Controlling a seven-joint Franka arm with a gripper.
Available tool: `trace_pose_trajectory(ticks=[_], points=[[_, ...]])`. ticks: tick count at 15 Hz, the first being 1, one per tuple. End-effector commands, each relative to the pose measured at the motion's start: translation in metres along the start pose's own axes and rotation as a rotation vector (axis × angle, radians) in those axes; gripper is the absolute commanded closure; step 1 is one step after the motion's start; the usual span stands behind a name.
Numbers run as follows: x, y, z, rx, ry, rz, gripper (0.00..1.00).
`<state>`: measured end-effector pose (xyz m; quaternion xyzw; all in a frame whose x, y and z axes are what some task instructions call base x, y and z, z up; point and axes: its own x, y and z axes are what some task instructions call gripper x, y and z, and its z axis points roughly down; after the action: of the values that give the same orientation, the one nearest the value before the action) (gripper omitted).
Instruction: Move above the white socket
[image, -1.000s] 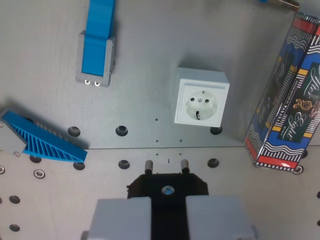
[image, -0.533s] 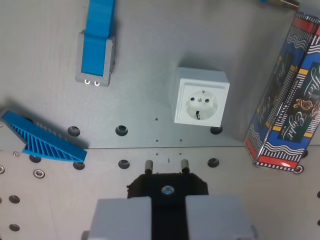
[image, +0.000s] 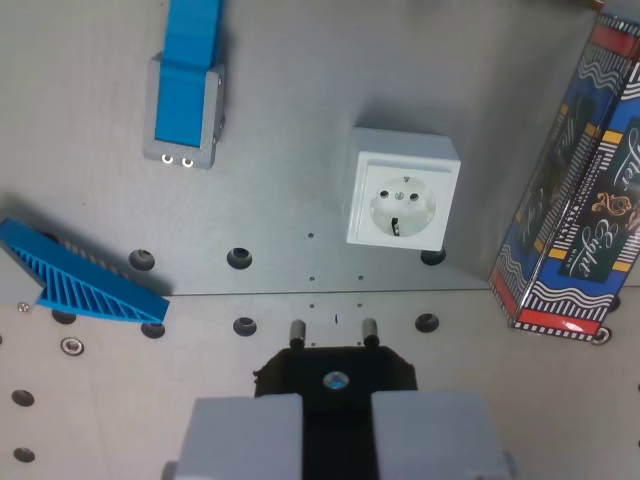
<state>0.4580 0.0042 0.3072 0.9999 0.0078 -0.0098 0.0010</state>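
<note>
The white socket (image: 403, 190) sits on the grey metal plate, up and to the wrist view's right of centre, its round face with two holes turned toward the camera. At the bottom of the view my gripper (image: 336, 400) is shut on a black plug (image: 335, 372). The plug's two metal pins (image: 297, 331) point up the picture. The pins end well below the socket and a little to its left in the wrist view.
A blue and grey block (image: 186, 95) stands at the upper left. A blue ribbed wedge (image: 85, 285) lies at the left edge. A tall patterned box (image: 580, 200) stands at the right, close to the socket. The plate (image: 300, 120) has several holes.
The whole scene has shifted slightly outward and the socket looks a touch larger, so the camera has moved a little. The plug stays in the gripper.
</note>
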Motion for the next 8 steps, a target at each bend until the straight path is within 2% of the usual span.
trace_pose_trajectory(ticks=[1, 8], points=[[-0.005, 0.004, 0.013, 0.005, 0.075, 0.033, 1.00], [-0.012, 0.010, 0.041, 0.010, 0.089, 0.060, 1.00]])
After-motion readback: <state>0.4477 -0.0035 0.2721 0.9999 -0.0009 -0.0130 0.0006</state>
